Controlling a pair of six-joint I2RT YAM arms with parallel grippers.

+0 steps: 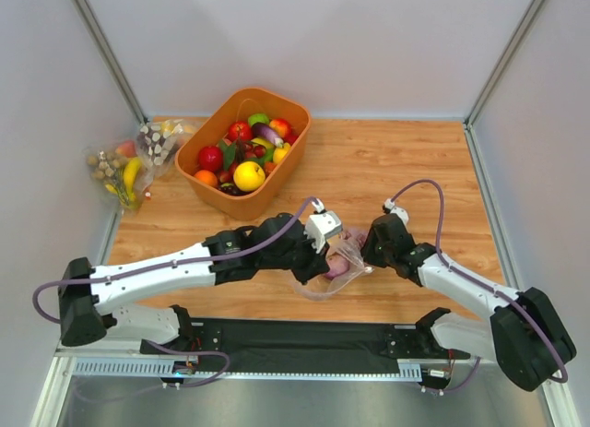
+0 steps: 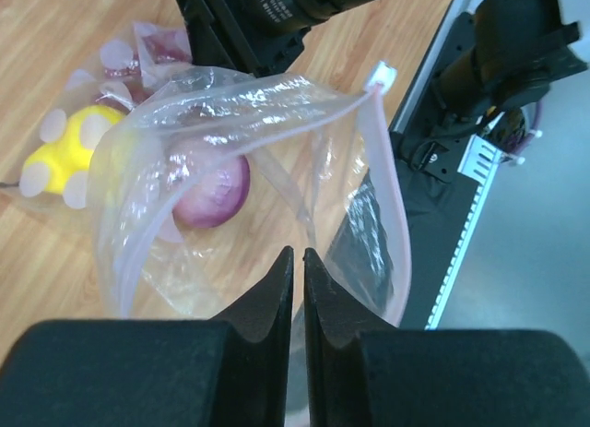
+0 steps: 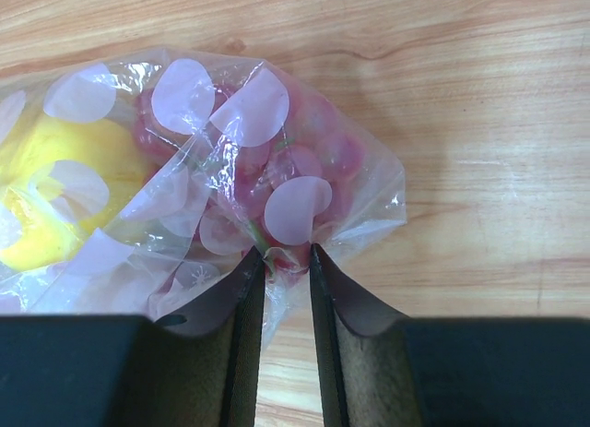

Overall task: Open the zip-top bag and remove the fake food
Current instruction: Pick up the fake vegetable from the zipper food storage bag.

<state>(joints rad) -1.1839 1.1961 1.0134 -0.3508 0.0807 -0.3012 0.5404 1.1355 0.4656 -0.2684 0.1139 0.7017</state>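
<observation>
The zip-top bag (image 1: 324, 287) lies on the wooden table between my two grippers; it is clear with pale round dots and a pink zip strip (image 2: 392, 215). Its mouth gapes open in the left wrist view (image 2: 277, 104). Inside are a purple onion (image 2: 217, 189), a yellow fruit (image 2: 69, 155) and a red bunch of grapes (image 3: 313, 150). My left gripper (image 1: 324, 254) (image 2: 298, 252) is shut and empty at the bag's mouth. My right gripper (image 1: 367, 259) (image 3: 286, 254) is shut on the bag's bottom corner (image 3: 230, 150), next to the grapes.
An orange bin (image 1: 277, 189) full of plastic fruit stands at the back, left of centre. Clear bags with a banana and nuts (image 1: 129, 164) lie at the far left. A black mat (image 1: 304, 335) runs along the near edge. Walls close in the sides.
</observation>
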